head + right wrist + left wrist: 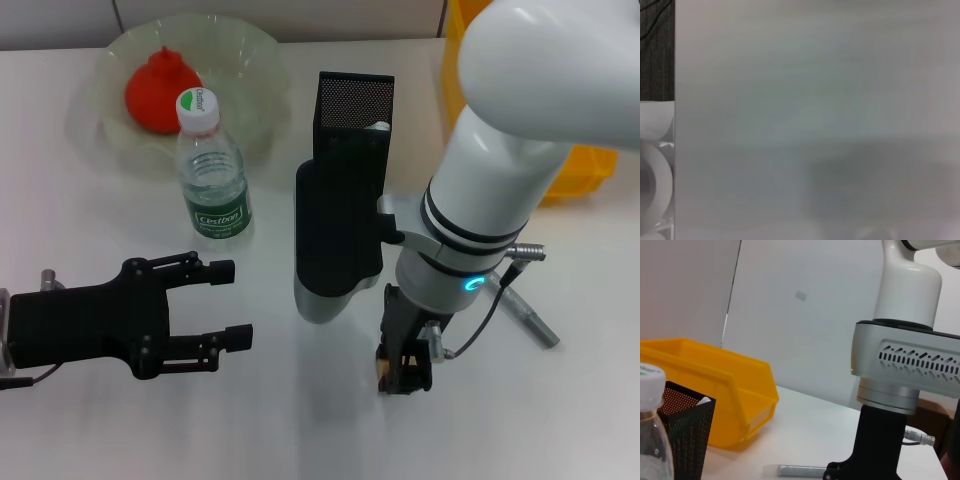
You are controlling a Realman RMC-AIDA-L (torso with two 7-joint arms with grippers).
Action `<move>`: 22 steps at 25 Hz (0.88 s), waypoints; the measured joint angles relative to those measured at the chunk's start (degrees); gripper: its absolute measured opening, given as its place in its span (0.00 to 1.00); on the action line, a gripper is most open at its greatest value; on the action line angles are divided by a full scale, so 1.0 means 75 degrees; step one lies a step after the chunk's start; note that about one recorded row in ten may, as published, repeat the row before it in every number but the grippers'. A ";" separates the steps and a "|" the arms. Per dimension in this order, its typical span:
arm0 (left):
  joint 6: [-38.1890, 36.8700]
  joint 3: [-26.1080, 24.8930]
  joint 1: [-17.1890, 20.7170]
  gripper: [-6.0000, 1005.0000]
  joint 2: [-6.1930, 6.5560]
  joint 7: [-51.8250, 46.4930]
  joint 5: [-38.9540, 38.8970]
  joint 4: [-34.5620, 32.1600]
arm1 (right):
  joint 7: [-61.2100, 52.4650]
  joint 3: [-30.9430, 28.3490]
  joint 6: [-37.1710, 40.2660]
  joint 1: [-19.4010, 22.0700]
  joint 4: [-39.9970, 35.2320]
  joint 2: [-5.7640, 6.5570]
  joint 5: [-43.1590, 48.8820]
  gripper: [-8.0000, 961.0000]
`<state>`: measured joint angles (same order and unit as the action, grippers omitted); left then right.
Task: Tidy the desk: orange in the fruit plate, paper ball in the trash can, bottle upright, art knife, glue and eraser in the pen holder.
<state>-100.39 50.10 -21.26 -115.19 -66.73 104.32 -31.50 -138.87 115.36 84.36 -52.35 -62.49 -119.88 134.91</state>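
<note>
The right gripper point(404, 372) points straight down at the near middle of the desk point(300, 430); whether its claw grips anything cannot be told. The art knife lies just right of it. The left gripper point(225, 305) hovers near left, claw wide and empty. The bottle point(209, 168) stands upright beside the fruit plate point(250, 60) holding the orange point(160, 90). The pen holder point(352, 110) stands far centre, the trash can point(580, 170) far right.
</note>
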 joint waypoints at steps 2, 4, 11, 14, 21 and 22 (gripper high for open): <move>0.0045 -0.0005 0.0000 0.80 0.0000 0.0008 0.0000 0.0005 | 0.0009 0.0022 0.0026 0.0011 -0.0016 0.0000 0.0000 0.34; 0.0074 -0.0009 0.0000 0.80 -0.0001 0.0011 0.0000 0.0011 | 0.0014 0.0052 0.0042 0.0019 -0.0055 0.0000 0.0000 0.30; 0.0101 -0.0011 -0.0001 0.80 0.0000 0.0019 0.0000 0.0008 | 0.0014 -0.0383 0.0444 0.0166 -0.0587 0.0025 0.0040 0.18; 0.0101 -0.0012 0.0000 0.80 0.0006 0.0006 0.0000 -0.0019 | 0.0021 -0.1343 0.0936 0.0411 -0.1419 0.0066 0.0316 0.14; 0.0100 -0.0012 -0.0002 0.80 -0.0002 0.0041 0.0000 -0.0021 | -0.0056 -0.4119 0.0300 0.0666 -0.2606 0.0049 0.1172 0.16; 0.0100 -0.0012 -0.0002 0.80 -0.0002 0.0041 0.0000 -0.0021 | -0.0057 -0.4328 -0.0125 0.0628 -0.2382 0.0049 0.1169 0.17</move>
<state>-99.64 50.01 -21.28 -115.21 -66.42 104.32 -31.65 -139.31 82.90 83.43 -47.64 -80.36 -119.52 143.67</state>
